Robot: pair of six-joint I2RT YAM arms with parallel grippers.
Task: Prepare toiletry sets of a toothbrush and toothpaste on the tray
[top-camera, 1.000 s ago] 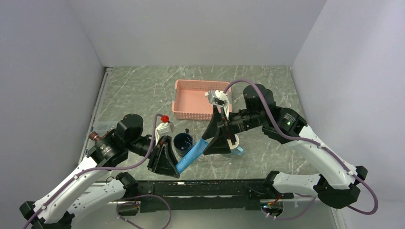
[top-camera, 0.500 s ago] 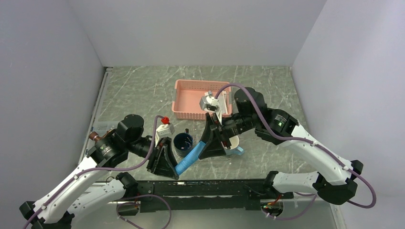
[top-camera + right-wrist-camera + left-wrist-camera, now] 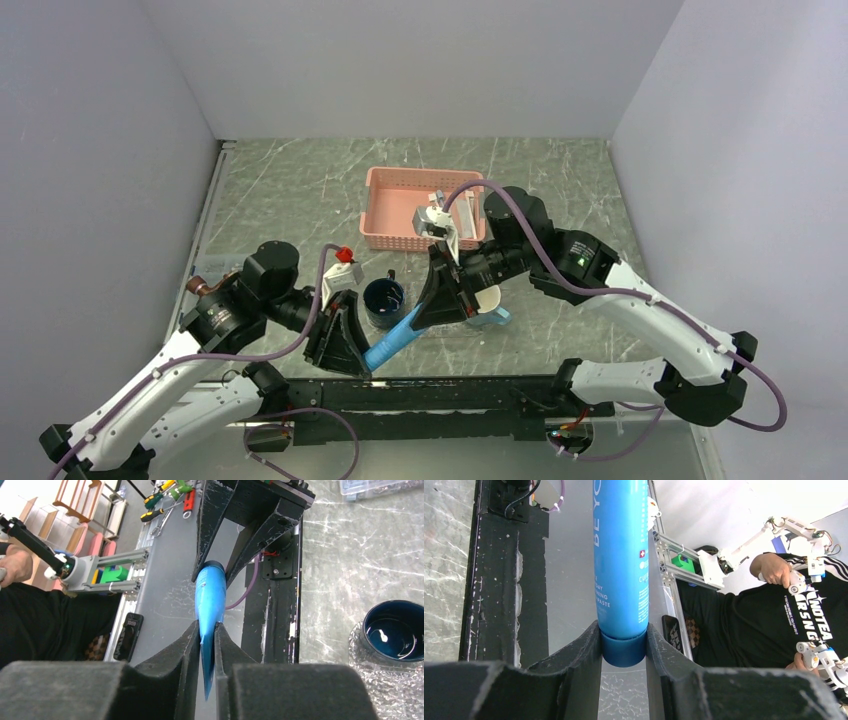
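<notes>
Toothpaste (image 3: 396,339), a small blue plastic tube, is hanging over the grey marbled table (image 3: 290,195), beside a dark blue mug (image 3: 383,299). Left gripper (image 3: 622,635) is clamping its cap end; right gripper (image 3: 206,630) is pinching its flat tail.

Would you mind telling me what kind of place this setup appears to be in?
Probably a robotics teleoperation lab: white walls box in the marble-patterned table, an operator grips small control arms, and hand tools lie nearby.
</notes>
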